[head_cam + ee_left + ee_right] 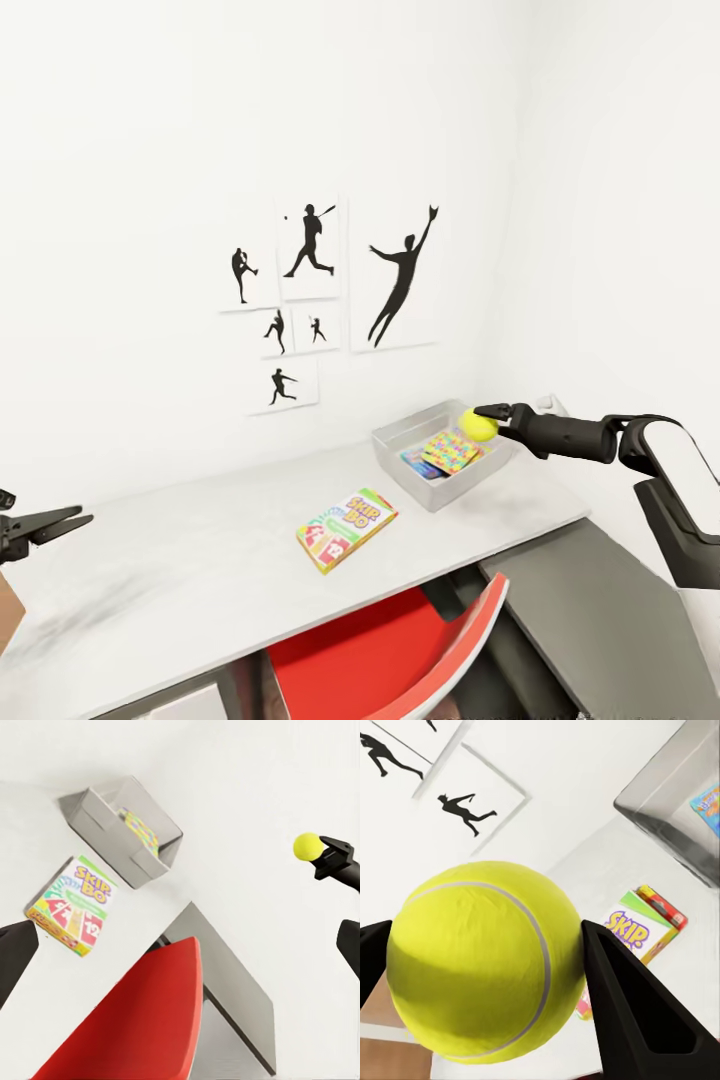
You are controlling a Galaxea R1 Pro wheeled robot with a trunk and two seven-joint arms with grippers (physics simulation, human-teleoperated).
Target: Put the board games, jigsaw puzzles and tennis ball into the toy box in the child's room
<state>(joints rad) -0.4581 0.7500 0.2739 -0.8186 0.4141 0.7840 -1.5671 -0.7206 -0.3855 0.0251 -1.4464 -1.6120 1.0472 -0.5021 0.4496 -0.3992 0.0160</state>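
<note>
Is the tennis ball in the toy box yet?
Not yet. The right pincer holds the tennis ball in the air beside the toy box.

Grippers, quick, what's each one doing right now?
Left gripper: open, holding nothing.
Right gripper: closed on the tennis ball, in the air beside the toy box.

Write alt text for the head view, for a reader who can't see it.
The right gripper holds a tennis ball in the air beside the toy box, which already contains a colourful puzzle. A Skip-Bo box lies on the table.
</note>
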